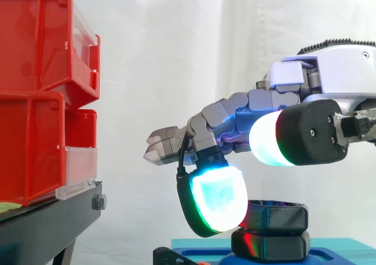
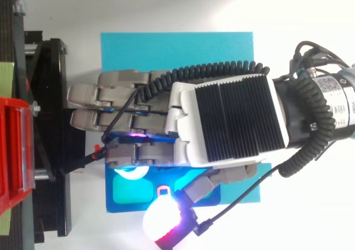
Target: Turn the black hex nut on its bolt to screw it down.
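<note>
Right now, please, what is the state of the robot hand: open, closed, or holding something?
Robot hand: just above the black hex nut; it is about half open and not gripping the nut.

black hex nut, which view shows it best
Side view: the black hex nut shows edge-on below the hand, its left end covered. In the top view the hand's back lies over that spot.
</note>
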Controlling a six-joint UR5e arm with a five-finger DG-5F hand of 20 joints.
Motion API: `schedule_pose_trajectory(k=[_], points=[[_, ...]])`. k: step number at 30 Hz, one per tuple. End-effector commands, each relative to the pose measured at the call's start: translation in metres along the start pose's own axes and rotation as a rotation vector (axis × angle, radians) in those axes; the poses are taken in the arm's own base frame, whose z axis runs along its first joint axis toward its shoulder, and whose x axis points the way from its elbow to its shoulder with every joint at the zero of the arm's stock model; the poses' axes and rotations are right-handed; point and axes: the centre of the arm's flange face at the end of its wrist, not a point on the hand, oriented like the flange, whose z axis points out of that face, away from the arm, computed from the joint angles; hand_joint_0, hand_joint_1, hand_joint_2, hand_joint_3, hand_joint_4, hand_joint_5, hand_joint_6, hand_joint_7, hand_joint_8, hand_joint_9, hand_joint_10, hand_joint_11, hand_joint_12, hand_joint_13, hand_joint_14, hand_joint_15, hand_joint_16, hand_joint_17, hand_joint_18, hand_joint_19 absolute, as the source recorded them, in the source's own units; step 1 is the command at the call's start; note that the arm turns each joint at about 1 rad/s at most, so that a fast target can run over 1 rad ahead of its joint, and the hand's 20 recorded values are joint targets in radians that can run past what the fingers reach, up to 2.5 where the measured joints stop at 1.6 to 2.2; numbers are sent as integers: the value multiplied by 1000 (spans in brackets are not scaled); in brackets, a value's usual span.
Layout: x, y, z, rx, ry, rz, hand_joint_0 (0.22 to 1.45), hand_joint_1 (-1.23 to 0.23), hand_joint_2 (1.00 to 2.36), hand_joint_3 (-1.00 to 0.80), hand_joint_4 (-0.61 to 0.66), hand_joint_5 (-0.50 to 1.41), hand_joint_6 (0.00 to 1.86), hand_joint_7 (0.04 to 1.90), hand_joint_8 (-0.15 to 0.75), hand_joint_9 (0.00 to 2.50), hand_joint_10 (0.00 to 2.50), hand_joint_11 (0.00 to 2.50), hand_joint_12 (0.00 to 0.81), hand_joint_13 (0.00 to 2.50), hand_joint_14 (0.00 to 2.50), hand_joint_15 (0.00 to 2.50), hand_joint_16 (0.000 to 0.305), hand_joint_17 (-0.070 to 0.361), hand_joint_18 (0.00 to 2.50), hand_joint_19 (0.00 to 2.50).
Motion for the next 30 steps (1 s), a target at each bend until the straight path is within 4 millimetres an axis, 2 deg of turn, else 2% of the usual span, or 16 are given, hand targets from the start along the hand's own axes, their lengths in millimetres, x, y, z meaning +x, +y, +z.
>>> schedule_pose_trajectory(k=[1,8,23,30], points=[[-2,-6,-2,-8,1,0,483,-258,1000,-500,272,-121,517,1379,275,232,0,0,355,43,0,0,50,113,121,131],[-3,-15,-5,-5,-1,-1,483,-259,1000,-500,260,-122,521,1377,275,232,0,0,354,45,0,0,50,112,118,136],[-15,-50,-17,-35,-26,-8,484,-262,1000,-500,269,-122,519,1371,274,232,0,0,354,47,0,0,50,113,126,132],[-18,-52,-17,-53,-41,-13,485,-263,1000,-500,271,-119,502,1386,274,233,0,0,354,47,0,0,50,112,123,132]])
